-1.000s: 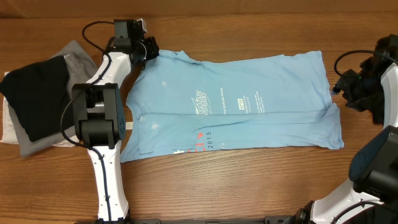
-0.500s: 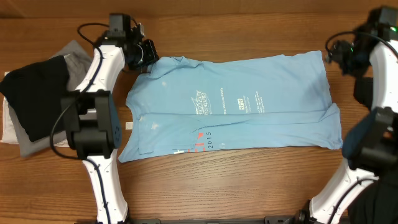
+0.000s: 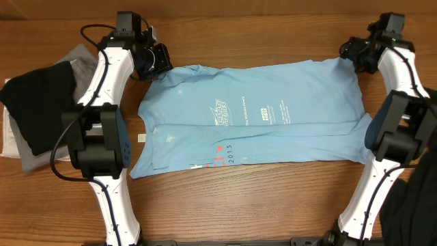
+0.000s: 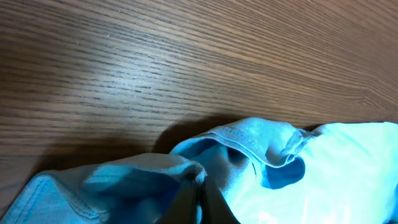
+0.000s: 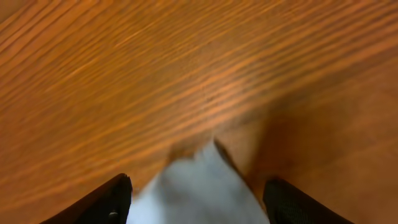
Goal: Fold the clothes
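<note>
The clothes to fold are chiefly a sky-blue T-shirt [image 3: 273,102] with white and pink-red print, lying flat across the table with its lower strip folded up. My left gripper [image 3: 157,63] is at the shirt's far left corner by the collar. In the left wrist view it [image 4: 198,199] is shut on a bunched fold of the blue fabric [image 4: 124,180]. My right gripper [image 3: 349,52] hovers at the far right corner. In the right wrist view it [image 5: 200,202] is open, with the shirt's blurred pale corner [image 5: 199,180] between its fingertips [image 5: 115,198].
A pile of other clothes lies at the left edge: a black garment [image 3: 37,102] on top of grey [image 3: 85,61] and white [image 3: 8,137] ones. Bare wood table [image 3: 259,198] surrounds the shirt. Both arm bases stand at the near edge.
My right arm has swung from the table's right edge to the shirt's far right corner, jaws opening wider. My left gripper drew slightly up and back, still holding the shirt.
</note>
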Controlling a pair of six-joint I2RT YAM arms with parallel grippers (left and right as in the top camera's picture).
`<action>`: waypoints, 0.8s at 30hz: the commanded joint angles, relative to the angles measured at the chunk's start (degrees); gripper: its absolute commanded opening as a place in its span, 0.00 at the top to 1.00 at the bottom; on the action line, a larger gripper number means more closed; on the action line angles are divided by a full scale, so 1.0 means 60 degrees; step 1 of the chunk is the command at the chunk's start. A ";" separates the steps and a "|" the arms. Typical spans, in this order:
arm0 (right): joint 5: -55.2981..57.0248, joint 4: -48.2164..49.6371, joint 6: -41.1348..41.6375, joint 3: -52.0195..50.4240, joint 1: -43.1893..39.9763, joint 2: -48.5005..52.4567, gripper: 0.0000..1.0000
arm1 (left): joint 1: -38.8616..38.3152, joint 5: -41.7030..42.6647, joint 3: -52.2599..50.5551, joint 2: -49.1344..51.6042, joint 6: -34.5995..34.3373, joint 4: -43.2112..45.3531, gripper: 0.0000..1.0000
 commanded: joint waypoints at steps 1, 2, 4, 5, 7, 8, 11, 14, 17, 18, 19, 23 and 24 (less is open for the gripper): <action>-0.0033 0.0390 0.0328 0.0193 0.0047 0.0171 0.28 | 0.0026 -0.0102 0.0109 -0.0124 0.0197 0.0000 0.96; -0.0004 0.0423 0.0324 0.0193 0.0091 0.0240 0.29 | 0.0026 -0.0102 0.0109 -0.0124 0.0197 0.0004 0.96; 0.0102 0.0492 0.0324 0.0189 0.0189 0.0353 0.29 | 0.0029 -0.0102 0.0109 -0.0124 0.0197 0.0004 0.96; 0.0240 0.0525 0.0328 0.0189 0.0244 0.0459 0.29 | 0.0026 -0.0102 0.0109 -0.0124 0.0197 0.0004 0.96; 0.0699 0.0521 0.0328 0.0189 0.0382 0.0637 0.31 | 0.0015 -0.0102 0.0109 -0.0124 0.0193 -0.0004 0.96; 0.0831 0.0481 0.0328 0.0186 0.0426 0.0699 0.34 | 0.0007 -0.0106 0.0109 -0.0124 0.0197 -0.0015 0.96; 0.0962 0.0368 0.0368 0.0179 0.0514 0.0871 0.40 | -0.0011 -0.0208 0.0109 -0.0124 0.0197 -0.0033 0.96; 0.1024 0.0317 0.0583 0.0117 0.0528 0.0947 0.57 | -0.0029 -0.0342 0.0109 -0.0124 0.0193 -0.0073 0.96; 0.1056 0.0317 0.0586 0.0113 0.0528 0.0947 0.77 | -0.0029 -0.0339 0.0109 -0.0124 0.0193 -0.0109 0.96; 0.1060 0.0306 0.0586 0.0113 0.0525 0.0947 0.81 | -0.0029 -0.0342 0.0109 -0.0124 0.0197 -0.0117 0.96; 0.1060 0.0197 0.0586 0.0113 0.0499 0.0947 0.89 | -0.0029 -0.0346 0.0109 -0.0124 0.0197 -0.0138 0.96; 0.1785 -0.0423 0.1053 0.0291 0.0423 0.0911 0.96 | 0.0018 -0.0331 0.0109 -0.0124 0.0193 -0.0153 0.96; 0.1810 -0.0583 0.1045 0.0375 0.0390 0.0871 0.96 | 0.0051 -0.0306 0.0109 -0.0127 0.0193 -0.0149 0.96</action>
